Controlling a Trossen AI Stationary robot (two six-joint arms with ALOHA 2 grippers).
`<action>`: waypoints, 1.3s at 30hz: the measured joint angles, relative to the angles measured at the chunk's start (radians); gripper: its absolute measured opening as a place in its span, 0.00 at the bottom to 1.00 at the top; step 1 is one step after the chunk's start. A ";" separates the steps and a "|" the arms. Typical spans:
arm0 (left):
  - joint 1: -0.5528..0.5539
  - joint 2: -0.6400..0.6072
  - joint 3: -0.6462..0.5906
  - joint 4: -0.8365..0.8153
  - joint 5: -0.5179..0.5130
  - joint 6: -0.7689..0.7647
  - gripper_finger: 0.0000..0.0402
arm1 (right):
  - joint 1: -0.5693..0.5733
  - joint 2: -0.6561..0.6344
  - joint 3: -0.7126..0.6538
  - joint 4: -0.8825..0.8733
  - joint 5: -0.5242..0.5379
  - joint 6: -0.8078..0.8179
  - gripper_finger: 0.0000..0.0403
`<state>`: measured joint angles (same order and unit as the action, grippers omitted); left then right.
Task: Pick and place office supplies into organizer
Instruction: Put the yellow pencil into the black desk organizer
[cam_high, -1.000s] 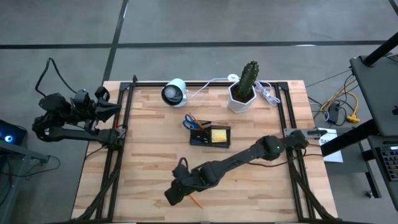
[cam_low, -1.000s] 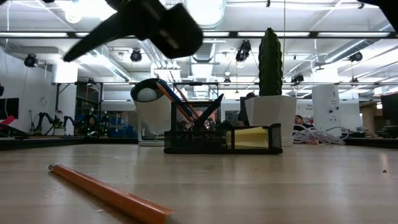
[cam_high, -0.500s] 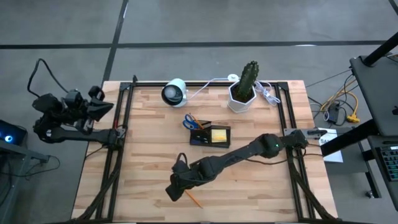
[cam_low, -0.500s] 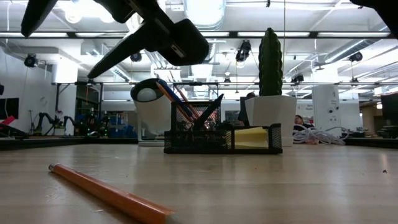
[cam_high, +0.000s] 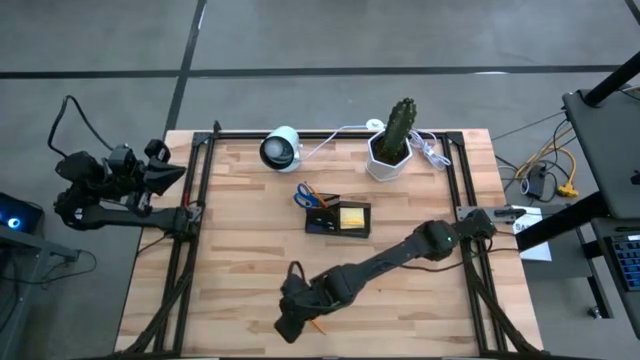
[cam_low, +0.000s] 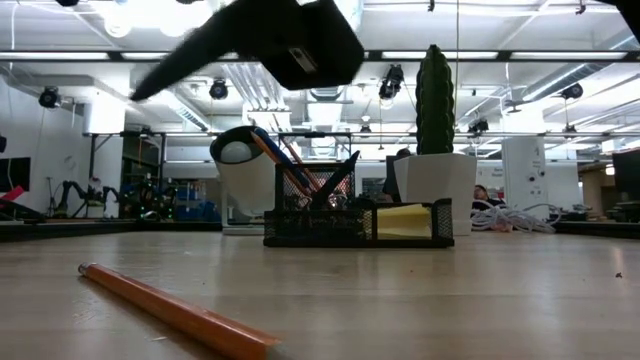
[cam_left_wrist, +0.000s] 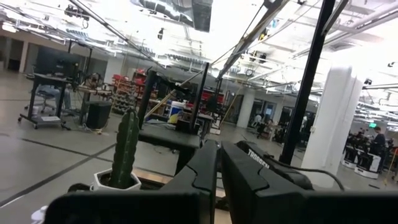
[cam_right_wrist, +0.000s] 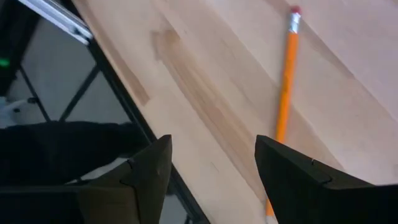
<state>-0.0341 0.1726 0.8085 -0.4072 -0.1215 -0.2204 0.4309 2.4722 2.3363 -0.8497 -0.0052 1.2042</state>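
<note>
The right gripper hangs with fingers spread just beside the thin orange wooden pencil lying loose on the table, seemingly lining up to straddle it.

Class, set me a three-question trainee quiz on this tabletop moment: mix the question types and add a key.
1. True or false: the right tool is shut on the orange pencil.
2. Multiple choice: where is the yellow sticky-note pad? A) in the black organizer; B) beside the white hexagonal cactus pot; C) on the bare wood near the pencil.
3. Fill the gap: the left tool, parked off the table's left edge, has its fingers ____.

Key: 1 false, its fingers stand open above the table with the pencil lying free; 2 A; 3 shut.
</note>
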 joint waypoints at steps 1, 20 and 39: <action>0.000 0.000 -0.001 0.002 0.000 0.000 0.02 | 0.000 0.000 0.000 -0.015 -0.017 0.005 0.54; 0.000 0.003 -0.011 -0.002 -0.020 0.001 0.02 | 0.050 0.001 -0.097 -0.029 -0.047 0.097 0.54; 0.000 0.002 -0.011 -0.003 -0.045 0.045 0.02 | 0.084 0.001 -0.182 0.028 -0.017 0.052 0.54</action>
<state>-0.0341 0.1749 0.7979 -0.4099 -0.1665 -0.1753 0.5149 2.4733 2.1540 -0.8216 -0.0227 1.2561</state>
